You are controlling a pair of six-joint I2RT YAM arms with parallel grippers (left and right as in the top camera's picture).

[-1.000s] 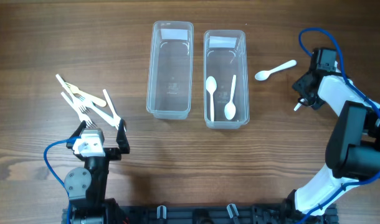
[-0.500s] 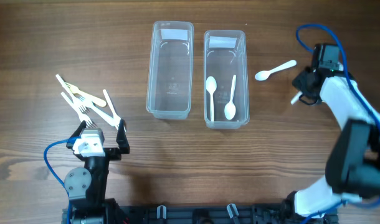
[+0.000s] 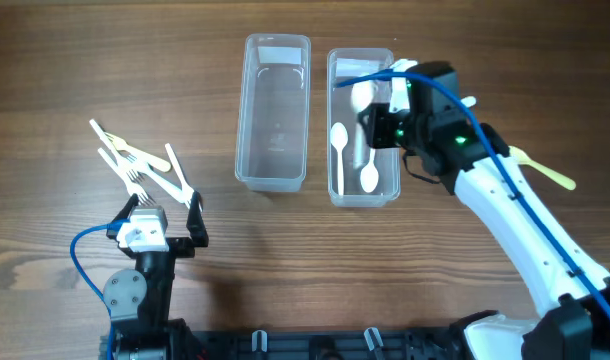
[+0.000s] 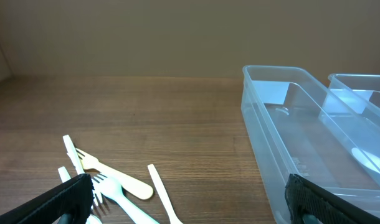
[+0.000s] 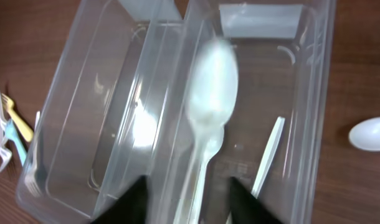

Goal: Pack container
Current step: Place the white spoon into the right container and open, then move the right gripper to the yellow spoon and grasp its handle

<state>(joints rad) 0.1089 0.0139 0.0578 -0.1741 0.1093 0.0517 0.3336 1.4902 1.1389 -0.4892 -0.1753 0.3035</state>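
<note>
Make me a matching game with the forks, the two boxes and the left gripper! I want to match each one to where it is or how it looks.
Things:
1. forks
2. left box
3. right box
4. left gripper

Place or state:
A. has spoons in it
B. empty
C. lying in a pile on the table
D. open wide, holding nothing

Pairs: 1-C, 2-B, 3-A, 4-D
</note>
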